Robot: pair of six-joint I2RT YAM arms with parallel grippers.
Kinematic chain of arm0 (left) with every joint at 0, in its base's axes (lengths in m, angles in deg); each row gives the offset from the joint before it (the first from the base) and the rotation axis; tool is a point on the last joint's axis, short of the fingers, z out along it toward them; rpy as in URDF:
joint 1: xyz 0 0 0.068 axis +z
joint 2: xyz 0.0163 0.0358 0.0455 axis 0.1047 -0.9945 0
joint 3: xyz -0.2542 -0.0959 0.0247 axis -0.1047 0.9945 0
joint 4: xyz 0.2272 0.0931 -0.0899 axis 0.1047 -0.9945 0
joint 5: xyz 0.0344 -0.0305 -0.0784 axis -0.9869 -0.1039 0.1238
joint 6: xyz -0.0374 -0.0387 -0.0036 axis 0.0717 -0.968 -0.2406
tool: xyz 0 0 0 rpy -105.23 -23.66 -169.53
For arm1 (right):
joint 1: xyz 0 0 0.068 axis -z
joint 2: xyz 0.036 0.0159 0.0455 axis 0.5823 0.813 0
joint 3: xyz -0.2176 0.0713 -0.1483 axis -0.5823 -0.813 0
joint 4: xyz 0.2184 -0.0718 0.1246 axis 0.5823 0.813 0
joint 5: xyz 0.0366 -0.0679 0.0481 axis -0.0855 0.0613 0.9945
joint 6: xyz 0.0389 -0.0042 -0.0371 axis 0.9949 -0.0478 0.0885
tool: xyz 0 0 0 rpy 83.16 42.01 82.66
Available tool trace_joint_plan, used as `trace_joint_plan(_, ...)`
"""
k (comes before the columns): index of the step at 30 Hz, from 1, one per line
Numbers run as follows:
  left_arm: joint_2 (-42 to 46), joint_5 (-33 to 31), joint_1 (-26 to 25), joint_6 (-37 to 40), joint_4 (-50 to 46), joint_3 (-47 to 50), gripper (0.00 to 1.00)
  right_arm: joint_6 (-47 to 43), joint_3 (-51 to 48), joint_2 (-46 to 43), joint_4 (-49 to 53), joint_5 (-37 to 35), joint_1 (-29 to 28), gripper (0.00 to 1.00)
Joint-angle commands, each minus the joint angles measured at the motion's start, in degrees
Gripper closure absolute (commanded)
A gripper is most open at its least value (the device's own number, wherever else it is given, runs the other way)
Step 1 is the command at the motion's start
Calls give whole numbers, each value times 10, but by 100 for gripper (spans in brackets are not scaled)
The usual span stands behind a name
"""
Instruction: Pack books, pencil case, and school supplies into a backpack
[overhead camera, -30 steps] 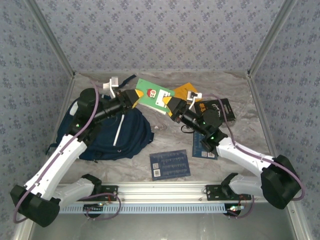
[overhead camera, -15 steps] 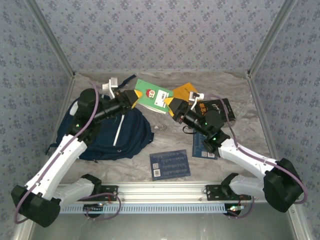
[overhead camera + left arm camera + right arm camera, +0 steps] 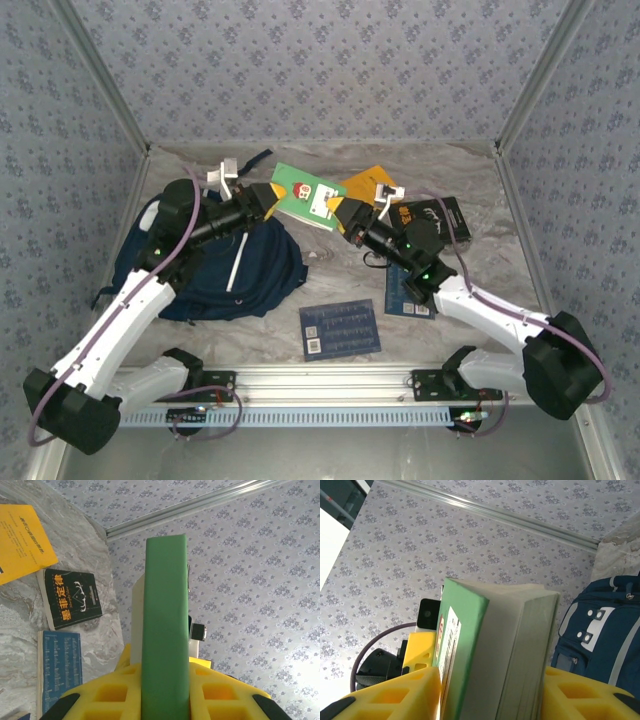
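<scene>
The green pack (image 3: 305, 195) with its red-white picture hangs above the table's back. My left gripper (image 3: 268, 200) is shut on its left end and my right gripper (image 3: 345, 212) is still closing on its right end. In the left wrist view its green spine (image 3: 165, 605) stands between the yellow fingers (image 3: 100, 690). The right wrist view shows its page edge (image 3: 520, 650) between fingers not yet shut. The navy backpack (image 3: 215, 262) lies at the left under my left arm. The orange book (image 3: 368, 184), black book (image 3: 432, 214) and two blue books (image 3: 340, 328) (image 3: 402, 290) lie on the table. The pencil case and white packet are out of view.
Patterned walls close in the back and both sides. An aluminium rail (image 3: 330, 380) runs along the near edge. Bare marble table (image 3: 330, 270) lies between the backpack and the books.
The green pack and both grippers have shifted only slightly at the back; the left keeps its hold and the right has closed further.
</scene>
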Motion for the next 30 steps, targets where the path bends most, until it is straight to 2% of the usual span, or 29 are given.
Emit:
trace_joint_plan(1,4,10,-9,-10,37,-2,100,-7,30,9,-11,1,-11,50)
trace_joint_plan(11,0,-1,-20,-15,45,1,100,28,46,57,-86,17,-23,47)
trace_joint_plan(14,6,-3,-16,-10,37,-1,100,20,32,40,-67,11,-19,47)
trace_joint_plan(18,11,-1,-9,-5,29,-10,100,-17,7,-9,9,-10,-15,48)
trace_joint_plan(26,12,0,-7,-6,26,-17,100,-29,-17,-41,32,-25,-12,54)
trace_joint_plan(28,13,-1,-7,-7,26,-16,100,-29,-13,-41,32,-26,-11,59)
trace_joint_plan(30,13,0,-7,-10,27,-15,100,-29,-8,-39,34,-26,-12,69)
